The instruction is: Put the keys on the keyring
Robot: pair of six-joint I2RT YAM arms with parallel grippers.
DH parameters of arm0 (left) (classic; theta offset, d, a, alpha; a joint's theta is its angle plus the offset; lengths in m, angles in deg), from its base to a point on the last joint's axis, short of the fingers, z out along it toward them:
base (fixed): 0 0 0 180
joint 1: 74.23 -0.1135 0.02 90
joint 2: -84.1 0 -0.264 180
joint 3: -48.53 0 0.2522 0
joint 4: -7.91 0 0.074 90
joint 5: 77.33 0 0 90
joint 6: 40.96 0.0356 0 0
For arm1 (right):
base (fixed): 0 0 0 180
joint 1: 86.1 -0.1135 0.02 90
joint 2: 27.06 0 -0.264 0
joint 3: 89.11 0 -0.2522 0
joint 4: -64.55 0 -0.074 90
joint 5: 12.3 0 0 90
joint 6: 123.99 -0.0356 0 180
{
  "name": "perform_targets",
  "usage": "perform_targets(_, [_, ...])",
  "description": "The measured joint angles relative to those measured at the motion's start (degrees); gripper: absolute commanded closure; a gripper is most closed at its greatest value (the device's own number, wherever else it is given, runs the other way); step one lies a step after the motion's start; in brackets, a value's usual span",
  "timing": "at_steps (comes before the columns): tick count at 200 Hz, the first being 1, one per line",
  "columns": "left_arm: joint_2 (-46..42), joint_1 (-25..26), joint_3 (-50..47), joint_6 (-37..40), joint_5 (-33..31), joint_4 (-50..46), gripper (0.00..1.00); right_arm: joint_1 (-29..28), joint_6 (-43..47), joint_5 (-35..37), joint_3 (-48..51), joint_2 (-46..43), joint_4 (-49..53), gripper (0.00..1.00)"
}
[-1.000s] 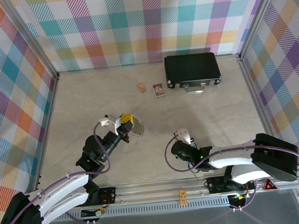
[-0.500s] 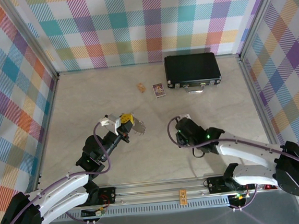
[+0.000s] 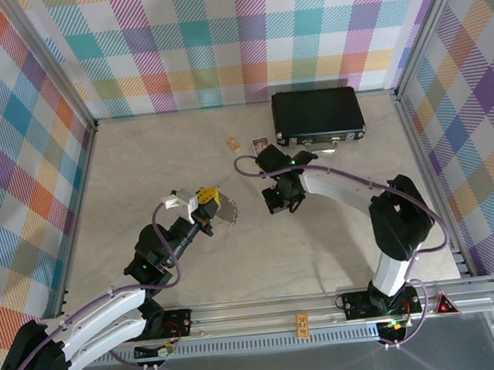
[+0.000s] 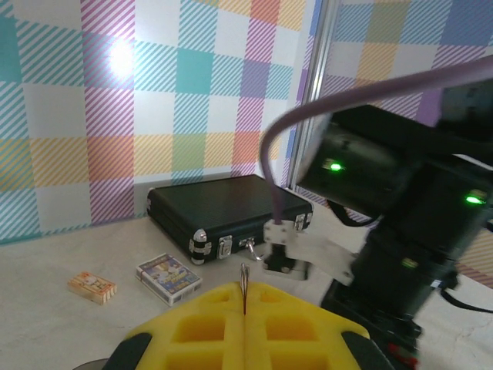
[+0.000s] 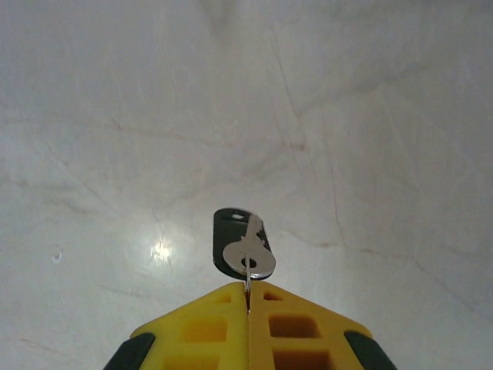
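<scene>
My left gripper [image 3: 216, 201] sits left of the table's middle, shut on a thin metal keyring [image 4: 245, 274] that stands edge-on between its yellow fingers [image 4: 200, 327]. In the top view a grey disc on the table shows to the right of that gripper. My right gripper [image 3: 279, 201] hangs just right of it, pointing down at the table. It is shut [image 5: 247, 289] on a small metal loop. A silver key [image 5: 249, 254] and a black tag [image 5: 229, 231] hang from that loop above the marble surface.
A black case [image 3: 318, 115] lies at the back right, with a card deck [image 3: 263, 148] and a small orange box [image 3: 235, 143] to its left. In the left wrist view the right arm [image 4: 400, 231] looms close on the right. Plaid walls enclose the table.
The right arm has swung a little back and to the left, ending close beside the left gripper. The left arm has stayed put.
</scene>
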Motion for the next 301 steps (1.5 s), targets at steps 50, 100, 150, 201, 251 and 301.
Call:
perform_targets(50, [-1.2,0.4,0.0,0.0,0.0,0.0,1.00,2.0,2.1,-1.7,-7.6,6.8,1.0,1.00])
perform_targets(100, [-1.2,0.7,0.0,0.0,0.0,-0.2,1.00,2.0,2.1,-4.5,-1.3,7.3,0.9,1.00])
perform_targets(150, [-1.2,0.7,0.0,0.0,0.0,-0.2,1.00,2.0,2.1,-7.5,1.7,7.3,2.9,1.00])
perform_targets(201, [-1.2,0.7,0.0,0.0,0.0,-0.2,1.00,1.8,4.1,-9.3,1.7,7.3,8.3,1.00])
perform_targets(251, [-1.2,0.7,0.0,0.0,0.0,-0.2,1.00,-0.5,7.3,-9.2,0.9,7.4,13.1,1.00])
perform_targets(301, [-1.2,0.7,0.0,0.0,0.0,-0.2,1.00,-3.8,9.8,-9.3,-2.4,11.6,17.7,1.00])
